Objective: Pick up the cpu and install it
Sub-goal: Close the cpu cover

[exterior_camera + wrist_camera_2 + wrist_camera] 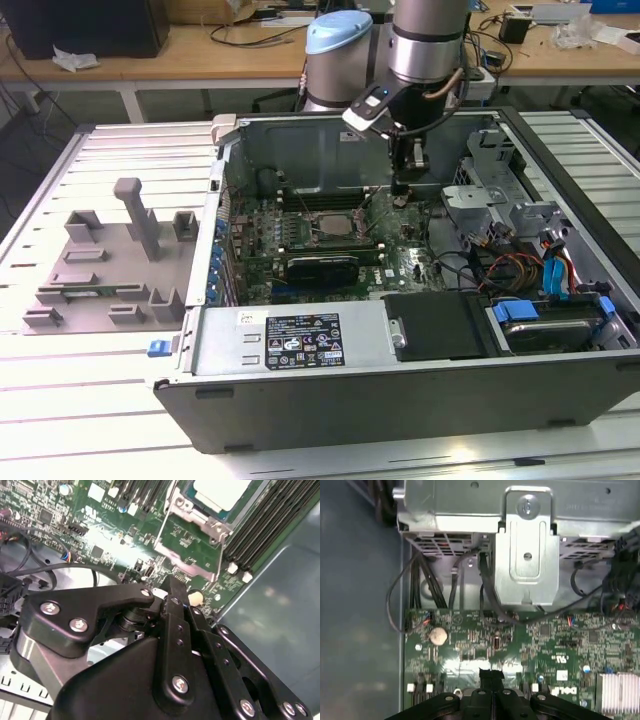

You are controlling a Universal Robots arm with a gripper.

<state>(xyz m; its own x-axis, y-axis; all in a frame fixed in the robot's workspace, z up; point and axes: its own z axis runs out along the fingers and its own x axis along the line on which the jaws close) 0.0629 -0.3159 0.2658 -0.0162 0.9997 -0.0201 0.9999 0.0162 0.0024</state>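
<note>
The cpu [220, 492] lies flat inside the motherboard socket, its pale silver top facing up; in the exterior view the cpu [335, 222] sits mid-board within the socket's metal frame [190, 547]. My gripper [401, 190] hangs low over the board just to the exterior view's right of the socket, apart from the cpu. Its black fingers [175, 625] are pressed together, shut, and nothing rests at their tips. In the first wrist view the gripper [491, 676] hovers above green board with nothing visibly held.
The open computer case [300, 345] has tall walls around the board. A metal drive cage [527, 555] and black cables [420, 590] stand close beyond the gripper. Memory slots [270, 515] flank the socket. A grey fixture [110, 260] lies on the table at the exterior view's left.
</note>
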